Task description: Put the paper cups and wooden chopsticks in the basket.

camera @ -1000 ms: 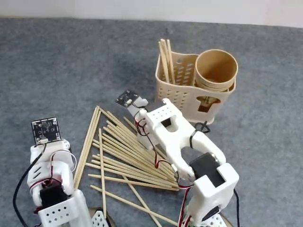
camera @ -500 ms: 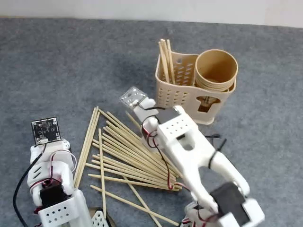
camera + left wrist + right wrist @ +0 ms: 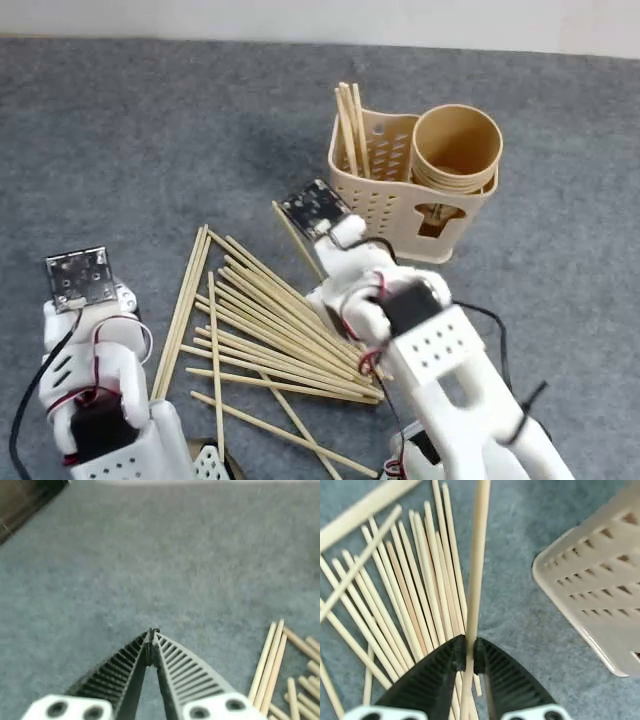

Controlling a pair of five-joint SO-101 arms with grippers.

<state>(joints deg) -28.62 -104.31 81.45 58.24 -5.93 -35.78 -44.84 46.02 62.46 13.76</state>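
Your right end effector (image 3: 469, 654) is clamped on a single chopstick (image 3: 478, 555), with both jaws pinched tight against it. In the high view that stick pokes out from under the right arm's wrist at frame centre and angles toward the upper left. Its far end is to the left of the basket, with a clear gap between them.

The basket sits upper right of centre in the high view. The paper cups (image 3: 457, 150) are stacked in its right compartment. A few upright chopsticks (image 3: 350, 120) lean in its left compartment.

The loose chopsticks (image 3: 255, 320) fan out on the grey counter (image 3: 150, 130), lower centre-left, overlapping each other. In the right wrist view the single chopstick crosses over that fan.

Your left end effector (image 3: 151, 639) is closed on nothing, tips together, over bare counter near the edge of the fan. The left arm (image 3: 95, 380) sits in the lower left corner of the high view, beside the fan.
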